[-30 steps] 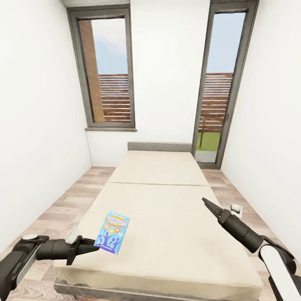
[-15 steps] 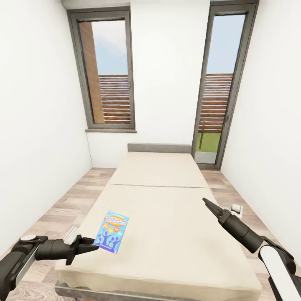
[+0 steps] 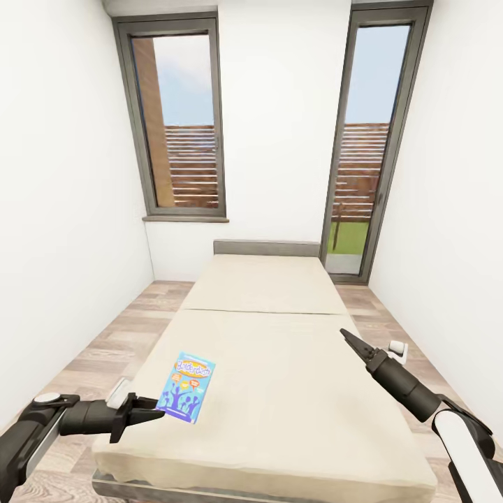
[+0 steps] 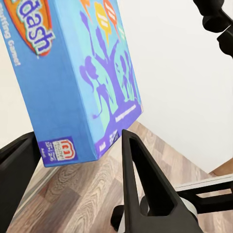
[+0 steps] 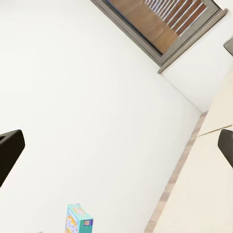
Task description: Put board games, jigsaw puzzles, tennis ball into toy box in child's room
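A blue board game box point(image 3: 186, 386) is held up above the beige bed point(image 3: 279, 391), near its left front part. My left gripper point(image 3: 150, 409) hangs level at the bed's left edge and is closed on the box's near end. In the left wrist view the box point(image 4: 82, 82) sits between the two fingers, which grip it. My right gripper point(image 3: 346, 337) hovers open over the bed's right side, well apart from the box point(image 5: 77, 221), its fingers point(image 5: 9, 150) wide apart with nothing between them.
The bed runs lengthwise up the narrow room between white walls. Wood floor point(image 3: 112, 342) flanks both sides. A window point(image 3: 183, 119) and a glass door point(image 3: 360, 154) fill the far wall. The small white object point(image 3: 397, 349) to the bed's right is part of my right gripper.
The whole picture has shifted very slightly. Both arms and the box keep their places relative to each other.
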`<state>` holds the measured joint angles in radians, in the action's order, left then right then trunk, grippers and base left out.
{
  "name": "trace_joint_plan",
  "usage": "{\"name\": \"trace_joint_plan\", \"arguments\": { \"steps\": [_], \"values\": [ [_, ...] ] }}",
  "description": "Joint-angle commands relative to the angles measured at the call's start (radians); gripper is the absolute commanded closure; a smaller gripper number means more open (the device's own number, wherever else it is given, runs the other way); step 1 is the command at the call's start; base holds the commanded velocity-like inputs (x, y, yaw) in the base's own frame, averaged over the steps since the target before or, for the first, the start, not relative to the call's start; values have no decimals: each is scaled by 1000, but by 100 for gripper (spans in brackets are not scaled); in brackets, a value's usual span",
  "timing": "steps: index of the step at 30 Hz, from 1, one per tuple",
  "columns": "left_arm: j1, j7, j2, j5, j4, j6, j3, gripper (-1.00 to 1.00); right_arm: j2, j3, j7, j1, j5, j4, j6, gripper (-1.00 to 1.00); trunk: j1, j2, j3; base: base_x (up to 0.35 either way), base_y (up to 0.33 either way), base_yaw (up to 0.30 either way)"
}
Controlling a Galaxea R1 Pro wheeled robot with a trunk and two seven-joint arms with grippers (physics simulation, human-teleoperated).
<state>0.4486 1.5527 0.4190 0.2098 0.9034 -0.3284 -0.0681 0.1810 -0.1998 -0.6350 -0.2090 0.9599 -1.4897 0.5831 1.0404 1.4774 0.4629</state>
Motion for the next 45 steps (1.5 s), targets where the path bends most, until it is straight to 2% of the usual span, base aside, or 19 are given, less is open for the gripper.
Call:
{"name": "trace_joint_plan", "arguments": {
  "steps": [1, 15, 21, 26, 29, 34, 45],
  "values": [
    [1, 1, 1, 6, -1, -9, -4, 100, 0, -1, -1, -1, 6, -1, 8, -100, 0, 1, 1, 0, 0, 0],
    [1, 0, 0, 9, -3, -15, -3, 100, -1, 0, 3, -1, 3, -2, 6, -100, 0, 1, 1, -17, 0, 0],
    [1, 2, 0, 10, -3, -22, -2, 100, 0, 0, 18, 0, 0, -4, 8, -100, -23, -41, -18, -2, 0, 0],
    [1, 0, 1, 9, -3, -56, 0, 100, 2, -1, 114, -1, 0, -7, 11, -100, -42, -76, -33, 0, 0, 0],
    [2, -2, 3, 8, -3, -94, 13, 100, 2, 1, 144, -1, 2, -4, 15, -100, -54, -97, -43, 0, 0, 0],
    [2, -4, 4, 3, -3, -115, 59, 100, 1, 5, 153, -1, 0, -4, 9, -100, -73, -132, -58, 0, 0, 0],
    [2, -6, 3, -3, -3, -117, 70, 100, 0, 26, 161, -1, -1, -4, 6, -100, -115, -209, -94, 0, 0, 54]
  ]
}}
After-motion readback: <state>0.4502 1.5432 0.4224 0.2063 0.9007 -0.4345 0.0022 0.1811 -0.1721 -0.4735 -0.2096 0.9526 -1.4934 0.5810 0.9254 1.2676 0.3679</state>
